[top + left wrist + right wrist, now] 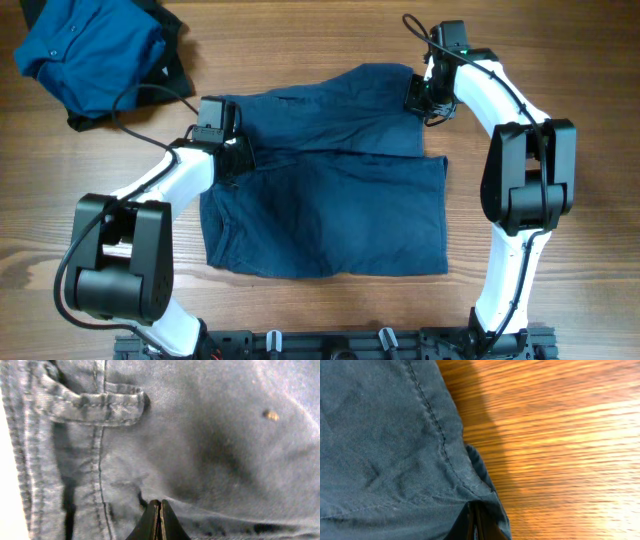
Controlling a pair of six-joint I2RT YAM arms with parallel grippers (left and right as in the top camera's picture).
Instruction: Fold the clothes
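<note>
The clothes lie on the wooden table. A large dark navy pair of shorts (325, 190) is spread flat in the middle. My left gripper (232, 152) sits on its upper left corner by the waistband. In the left wrist view its jaws (160, 504) are shut, a ridge of the shorts' cloth (210, 435) pinched at the tips, just below a belt loop (95, 407). My right gripper (418, 96) is at the upper right corner. There its jaws (473, 508) are shut on the shorts' seamed edge (440, 435), which bunches round the tips. A brighter blue shirt (88, 48) lies crumpled at the far left.
A black bin (172, 62) pokes out from under the blue shirt. A black cable (130, 100) loops from the left arm across the table near that pile. Bare wood (560, 445) lies right of the shorts. The arms' bases stand at the near edge.
</note>
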